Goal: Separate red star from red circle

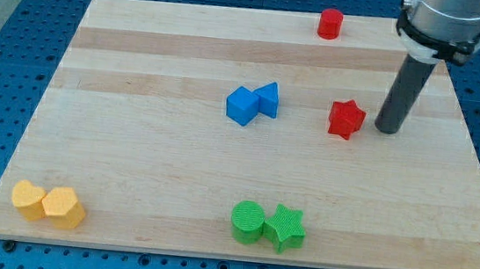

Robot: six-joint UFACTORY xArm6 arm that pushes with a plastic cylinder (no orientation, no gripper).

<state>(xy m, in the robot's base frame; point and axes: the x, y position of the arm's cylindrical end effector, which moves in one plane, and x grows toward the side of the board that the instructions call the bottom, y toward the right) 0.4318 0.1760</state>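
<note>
Two red blocks already sit well apart: red star [346, 119] just left of my tip [388, 129], red circle [329, 24] far beyond. No hand fitted, so nothing is held.

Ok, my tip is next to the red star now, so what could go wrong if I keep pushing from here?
Two risks, as I judge it. My tip sits just to the view's right of the red star, so a push toward the view's left could run it into the blue blocks and scatter that pair. An off-centre contact on the star's points might spin it or let it slip toward the view's top, nearer the red circle at the board's top edge.
</note>
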